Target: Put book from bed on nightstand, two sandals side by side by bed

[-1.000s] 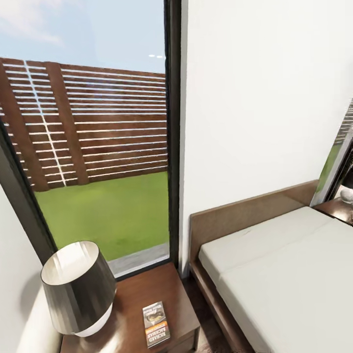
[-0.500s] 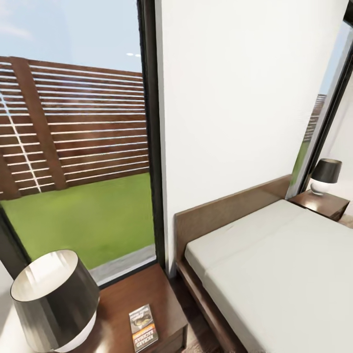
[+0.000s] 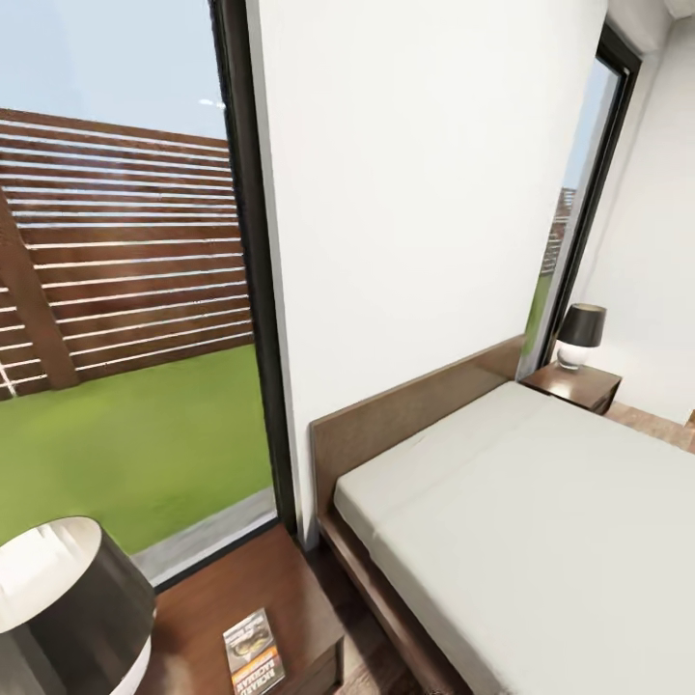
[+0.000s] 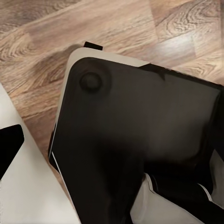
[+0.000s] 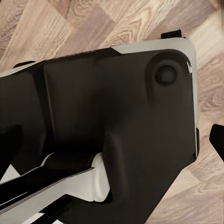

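The book (image 3: 253,652), dark with an orange band, lies flat on the near nightstand (image 3: 280,589) at the lower left of the head view. To its right stretches the bed (image 3: 541,521), its pale mattress bare, with a brown headboard (image 3: 405,410) against the white wall. The second nightstand (image 3: 579,384) stands at the bed's far side. The sandals are out of view. My left gripper (image 4: 112,154) hangs over my own black base, one dark fingertip (image 4: 9,144) at the picture's edge. My right gripper (image 5: 114,140) has its fingertips (image 5: 218,140) far apart, holding nothing.
A black-shaded lamp (image 3: 68,618) takes up the near nightstand's left part, and a smaller-looking lamp (image 3: 581,333) stands on the far one. A tall black-framed window (image 3: 125,290) is behind the near nightstand. Wood-plank floor (image 4: 46,46) surrounds my base (image 5: 116,116).
The whole head view has swung to the right: the window and near nightstand slid left, and the far nightstand with its lamp came fully into sight. The book stays put on the nightstand.
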Motion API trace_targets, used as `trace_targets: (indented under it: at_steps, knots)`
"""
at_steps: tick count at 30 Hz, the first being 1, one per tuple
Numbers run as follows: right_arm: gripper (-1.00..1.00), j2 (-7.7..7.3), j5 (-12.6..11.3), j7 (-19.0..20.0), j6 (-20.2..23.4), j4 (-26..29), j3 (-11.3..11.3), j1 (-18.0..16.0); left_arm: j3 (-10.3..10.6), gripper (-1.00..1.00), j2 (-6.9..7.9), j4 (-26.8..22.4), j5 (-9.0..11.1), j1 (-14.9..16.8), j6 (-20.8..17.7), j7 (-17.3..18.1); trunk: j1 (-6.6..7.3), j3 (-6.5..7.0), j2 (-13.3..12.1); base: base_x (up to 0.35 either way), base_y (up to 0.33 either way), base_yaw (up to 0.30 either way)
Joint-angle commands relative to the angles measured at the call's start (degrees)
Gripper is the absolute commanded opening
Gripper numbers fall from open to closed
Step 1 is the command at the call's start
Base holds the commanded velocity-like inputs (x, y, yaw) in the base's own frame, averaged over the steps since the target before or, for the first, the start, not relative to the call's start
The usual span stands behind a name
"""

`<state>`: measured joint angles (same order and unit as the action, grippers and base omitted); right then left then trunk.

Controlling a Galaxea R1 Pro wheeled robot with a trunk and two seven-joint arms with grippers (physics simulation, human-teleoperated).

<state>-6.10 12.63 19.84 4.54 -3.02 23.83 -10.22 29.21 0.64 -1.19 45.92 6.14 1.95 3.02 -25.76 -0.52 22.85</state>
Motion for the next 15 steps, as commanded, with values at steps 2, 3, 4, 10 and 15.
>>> trace_targets:
  at_steps: [2,3,4,10,15]
  knots:
    - [1.0,-0.01,0.46,0.11,0.12,-0.1,0.5,-0.06,0.46,1.0,0.0,0.05,0.59,0.01,0.16,0.23,-0.03,-0.05,0.07,0.0,0.0,-0.264]
    - [1.0,0.02,0.46,0.11,0.12,-0.09,0.5,-0.06,0.45,1.0,-0.01,0.05,0.6,0.01,0.16,0.23,-0.03,-0.05,0.07,0.0,0.0,-0.264]
    - [1.0,0.07,0.46,0.11,0.12,-0.1,0.5,-0.06,0.44,1.0,-0.01,0.05,0.62,0.01,0.16,0.23,-0.03,-0.05,0.07,0.0,0.0,-0.264]
    - [1.0,0.31,0.46,0.11,0.12,-0.09,0.51,-0.06,0.42,1.0,-0.02,0.05,0.64,0.01,0.16,0.23,-0.03,-0.05,0.07,0.0,0.0,-0.263]
    - [1.0,0.35,0.46,0.11,0.12,-0.08,0.51,-0.06,0.45,1.0,-0.04,0.05,0.65,0.01,0.16,0.23,-0.03,-0.05,0.07,0.0,0.0,-0.263]
